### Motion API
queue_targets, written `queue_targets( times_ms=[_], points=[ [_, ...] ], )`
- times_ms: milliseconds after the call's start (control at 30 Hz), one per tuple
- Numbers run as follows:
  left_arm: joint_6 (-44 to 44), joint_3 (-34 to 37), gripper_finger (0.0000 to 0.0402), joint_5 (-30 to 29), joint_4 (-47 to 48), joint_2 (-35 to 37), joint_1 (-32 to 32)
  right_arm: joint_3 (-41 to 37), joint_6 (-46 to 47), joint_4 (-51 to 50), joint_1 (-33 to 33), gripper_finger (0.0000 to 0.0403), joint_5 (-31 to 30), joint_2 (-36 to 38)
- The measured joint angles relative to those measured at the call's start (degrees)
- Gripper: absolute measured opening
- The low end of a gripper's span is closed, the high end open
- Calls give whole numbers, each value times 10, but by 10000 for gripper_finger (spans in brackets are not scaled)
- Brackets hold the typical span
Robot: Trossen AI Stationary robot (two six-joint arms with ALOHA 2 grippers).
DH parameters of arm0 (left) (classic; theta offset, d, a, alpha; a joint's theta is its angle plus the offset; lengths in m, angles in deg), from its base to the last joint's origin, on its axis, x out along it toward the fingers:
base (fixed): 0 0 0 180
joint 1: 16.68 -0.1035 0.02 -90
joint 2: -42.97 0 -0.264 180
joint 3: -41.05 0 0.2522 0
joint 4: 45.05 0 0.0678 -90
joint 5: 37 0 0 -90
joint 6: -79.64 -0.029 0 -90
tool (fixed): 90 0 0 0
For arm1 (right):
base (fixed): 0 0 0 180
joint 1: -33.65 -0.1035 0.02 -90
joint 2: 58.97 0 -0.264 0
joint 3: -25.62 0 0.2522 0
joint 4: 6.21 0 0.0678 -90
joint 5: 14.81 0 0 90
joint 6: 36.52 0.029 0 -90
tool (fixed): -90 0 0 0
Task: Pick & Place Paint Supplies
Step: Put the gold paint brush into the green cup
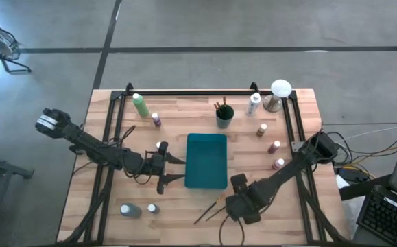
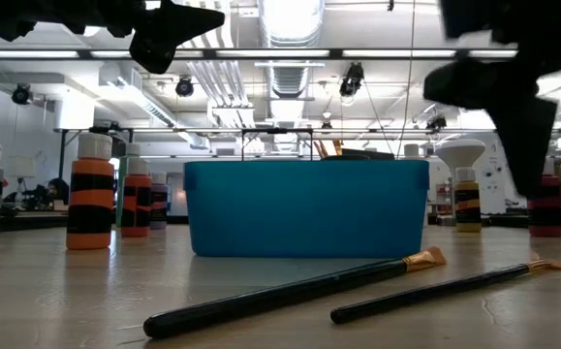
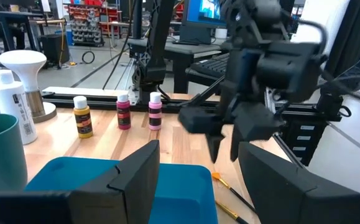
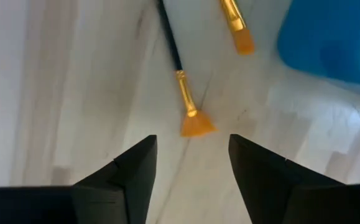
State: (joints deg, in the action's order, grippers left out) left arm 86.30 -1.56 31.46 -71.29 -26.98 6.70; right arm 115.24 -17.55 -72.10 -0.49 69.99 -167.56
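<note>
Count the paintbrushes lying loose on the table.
2: one brush and a second brush lie side by side before the teal tray, under the right gripper. More stand in the cup.

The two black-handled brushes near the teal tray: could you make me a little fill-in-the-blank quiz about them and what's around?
1. Both black-handled paintbrushes lie on the wooden ____.
2. The right gripper hovers above them, its fingers ____.
3. The rectangular teal tray beside them holds ____.
4. More brushes stand in the dark green ____ behind the tray.

Missing words: table; open; nothing; cup
</note>
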Motion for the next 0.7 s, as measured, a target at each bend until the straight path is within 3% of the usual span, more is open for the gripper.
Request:
queue_targets(
  times_ms=[367,700],
  points=[
    [0,0,225,0,1,0,0,-51,-33,84,25,172,27,0],
    [0,0,225,0,1,0,0,-86,-35,124,36,176,33,0]
  ],
)
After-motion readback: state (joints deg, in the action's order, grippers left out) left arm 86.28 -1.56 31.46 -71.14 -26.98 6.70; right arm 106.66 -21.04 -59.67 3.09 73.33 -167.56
